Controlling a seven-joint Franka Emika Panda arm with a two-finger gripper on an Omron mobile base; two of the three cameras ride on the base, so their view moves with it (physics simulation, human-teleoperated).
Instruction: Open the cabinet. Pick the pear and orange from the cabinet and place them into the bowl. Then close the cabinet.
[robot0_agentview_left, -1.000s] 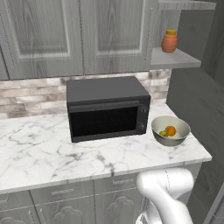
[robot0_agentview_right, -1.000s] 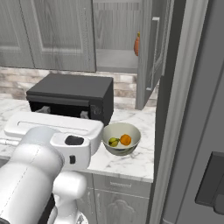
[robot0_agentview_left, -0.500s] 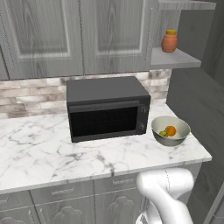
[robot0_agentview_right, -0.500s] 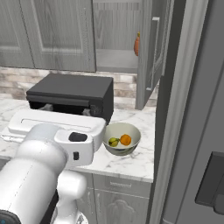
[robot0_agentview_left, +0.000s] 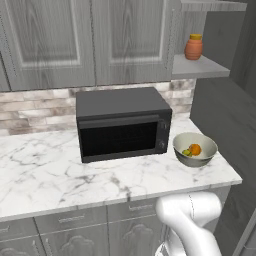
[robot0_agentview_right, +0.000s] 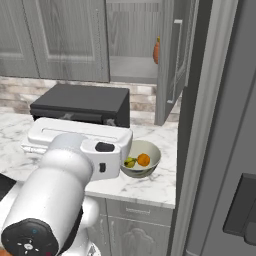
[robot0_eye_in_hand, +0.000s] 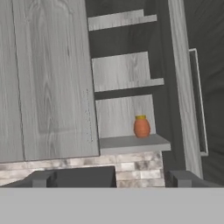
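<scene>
Grey wood-grain on the cabinet (robot0_agentview_left: 75, 40), matt, with panelled doors and slim pale handles. Matt grey inner shelf (robot0_eye_in_hand: 131, 143). White marble with grey veins on the counter (robot0_agentview_left: 60, 175), faintly glossy. Matt black casing on the microwave (robot0_agentview_left: 122, 122), darker glossy door. Smooth cream inside the bowl (robot0_agentview_left: 205, 145), greyish outside. Terracotta-look jar (robot0_agentview_left: 193, 48), matt. Rough brick-pattern backsplash (robot0_agentview_left: 35, 105) in beige and grey.

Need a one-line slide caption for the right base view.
Pear and orange sit in the bowl beside the microwave; cabinet door stands open.
</scene>
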